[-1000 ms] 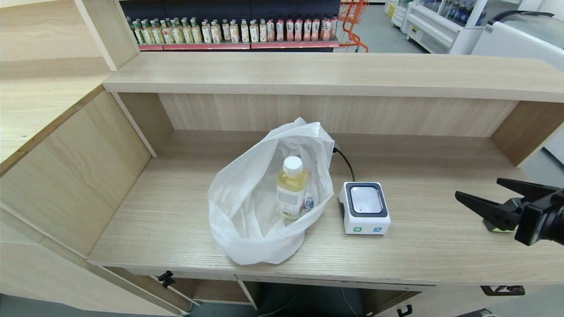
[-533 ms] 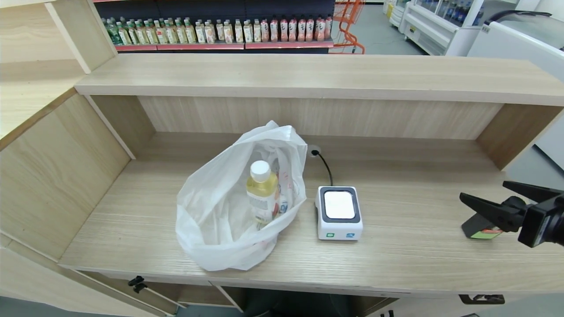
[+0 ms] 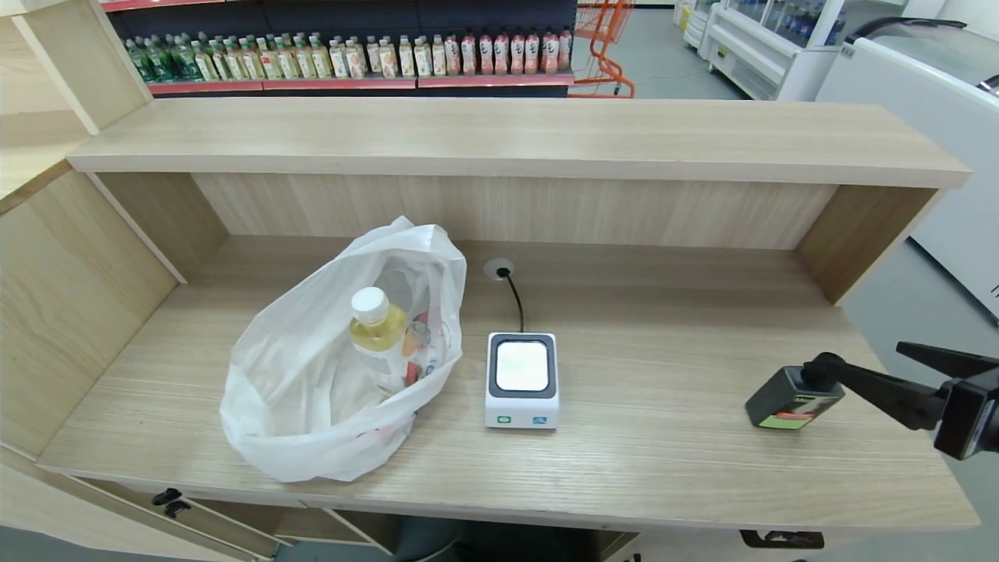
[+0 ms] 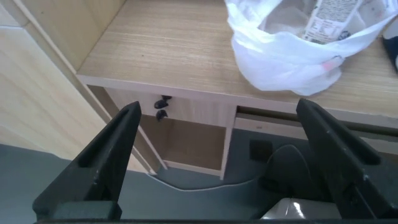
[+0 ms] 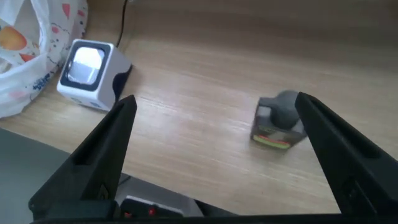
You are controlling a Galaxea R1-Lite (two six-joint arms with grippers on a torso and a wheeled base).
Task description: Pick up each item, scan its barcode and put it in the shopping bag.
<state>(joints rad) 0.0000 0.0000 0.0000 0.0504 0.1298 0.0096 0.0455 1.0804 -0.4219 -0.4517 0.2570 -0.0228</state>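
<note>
The right gripper (image 3: 866, 357) and left gripper (image 4: 221, 109) are held spread. The jar (image 3: 790, 400) is laid on the counter (image 3: 663, 445) at 3 o'clock of the scanner (image 3: 521, 379); a bottle (image 3: 377, 329) is seen in the bag (image 3: 285, 421) at 9 o'clock.

Widest open stretch is the light wood counter (image 3: 671, 367) between the white box scanner with a dark-framed glass top (image 3: 521, 380) and the small dark container with a green-and-red label (image 3: 792, 398) near the right end. The scanner's thin black cable (image 3: 515, 300) runs back to a hole in the counter, so it crosses the space behind the scanner. The crumpled white plastic shopping bag (image 3: 296, 421) sits just beside the scanner's left. Its mouth is open, with a white-capped yellow drink bottle (image 3: 377, 328) standing inside. A wooden top ledge (image 3: 507, 136) caps the back, and wooden side panels (image 3: 862, 234) close both ends.
</note>
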